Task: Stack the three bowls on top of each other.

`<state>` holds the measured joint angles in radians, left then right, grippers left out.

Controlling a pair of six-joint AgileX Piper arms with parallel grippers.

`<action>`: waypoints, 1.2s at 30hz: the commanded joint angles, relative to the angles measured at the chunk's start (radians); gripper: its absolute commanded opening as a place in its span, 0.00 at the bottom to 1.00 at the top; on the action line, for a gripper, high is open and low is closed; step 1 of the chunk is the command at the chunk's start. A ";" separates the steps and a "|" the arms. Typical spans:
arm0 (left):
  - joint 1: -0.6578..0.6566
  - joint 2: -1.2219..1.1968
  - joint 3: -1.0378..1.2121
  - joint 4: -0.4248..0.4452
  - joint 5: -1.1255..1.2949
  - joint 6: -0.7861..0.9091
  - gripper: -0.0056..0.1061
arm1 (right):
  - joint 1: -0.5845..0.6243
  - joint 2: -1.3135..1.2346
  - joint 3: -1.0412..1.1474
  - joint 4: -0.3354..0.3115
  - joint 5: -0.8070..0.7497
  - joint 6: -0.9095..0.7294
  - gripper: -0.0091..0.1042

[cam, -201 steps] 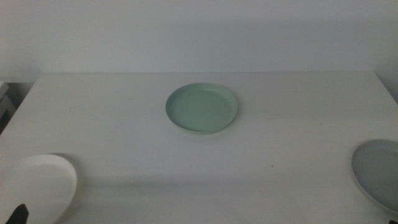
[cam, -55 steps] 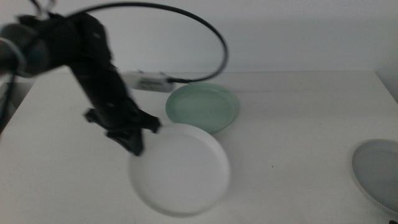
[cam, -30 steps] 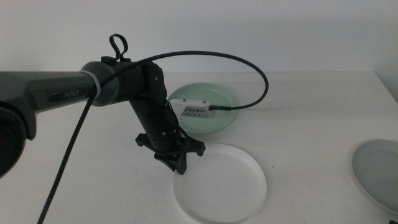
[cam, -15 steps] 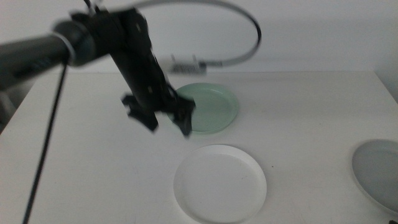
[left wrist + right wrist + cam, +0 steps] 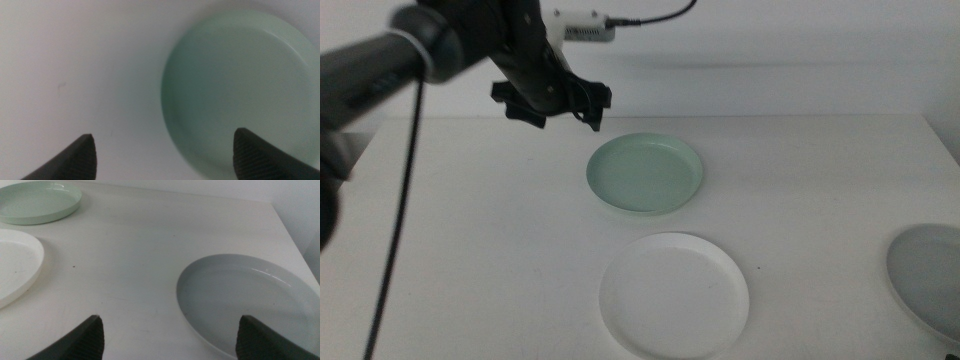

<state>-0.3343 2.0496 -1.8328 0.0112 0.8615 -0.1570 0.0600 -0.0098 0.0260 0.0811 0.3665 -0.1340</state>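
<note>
Item 1, mint green bowl [image 5: 645,173]: flat on the counter [image 5: 470,250], toward the far edge, near the middle. Empty; nothing stacked in it.

Item 2, white bowl [image 5: 673,294]: flat on the counter near the front edge, just in front of the mint one, apart from it. Empty.

Item 3, grey bowl [image 5: 926,280]: at the counter's right edge toward the front, partly out of the middle view, well apart from the others.

Item 4, left hand [image 5: 552,103]: raised over the far edge, up and left of the mint bowl; jaws spread wide, carrying nothing.

Item 5, right hand [image 5: 167,332]: raised near the grey bowl, jaws apart, empty.

Status: no bowl rests on another. By my reading all the stacking is still to do.
</note>
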 commanded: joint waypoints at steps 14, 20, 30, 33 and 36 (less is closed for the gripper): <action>-0.001 0.184 -0.029 0.015 -0.271 -0.080 0.84 | -0.004 -0.028 -0.005 -0.009 -0.059 -0.005 0.70; -0.001 0.213 -0.029 -0.021 -0.257 -0.074 0.65 | -0.004 -0.028 -0.005 -0.009 -0.059 -0.005 0.70; -0.001 0.203 -0.029 -0.028 -0.220 -0.075 0.01 | -0.004 -0.028 -0.005 -0.009 -0.059 -0.005 0.70; -0.002 0.160 -0.029 -0.028 -0.219 -0.070 0.00 | -0.004 -0.028 -0.005 -0.009 -0.059 -0.005 0.70; -0.013 0.083 -0.029 -0.024 -0.187 -0.053 0.00 | -0.004 -0.028 -0.005 -0.009 -0.059 -0.005 0.70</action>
<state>-0.3369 2.2560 -1.8359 -0.0244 0.6786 -0.2207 0.0600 -0.0098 0.0260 0.0811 0.3672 -0.1340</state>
